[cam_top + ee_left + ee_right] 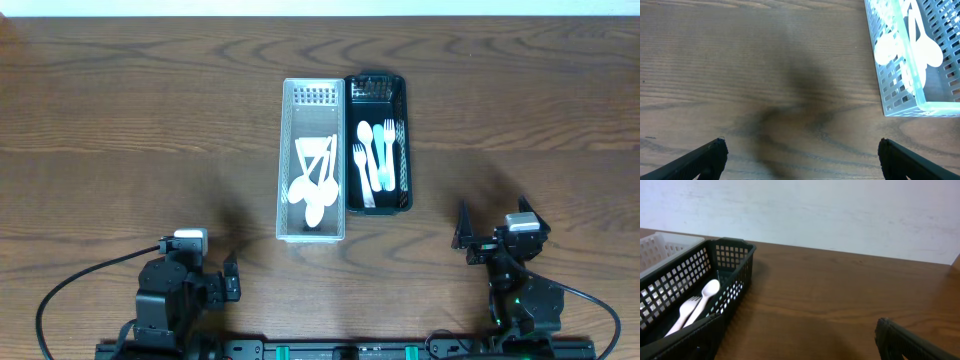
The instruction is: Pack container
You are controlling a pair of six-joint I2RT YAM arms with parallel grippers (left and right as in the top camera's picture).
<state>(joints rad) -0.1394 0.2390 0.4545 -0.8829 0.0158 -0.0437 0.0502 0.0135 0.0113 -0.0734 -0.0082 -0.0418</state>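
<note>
Left wrist view crops the white basket [895,95]; its spoons [890,47] blur. Right wrist view shows only one end of the black basket [732,243]. Left fingers [700,160] spread wide over bare counter [740,75], white basket ahead-right, apart. Right fingers [910,340] spread too, black basket ahead-left.

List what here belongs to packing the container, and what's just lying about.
Job: white perforated plastic basket; white plastic spoons inside it; black mesh plastic basket; white plastic forks and spoon inside it.
Lying about: no loose item visible; only the brown wooden table beneath.
</note>
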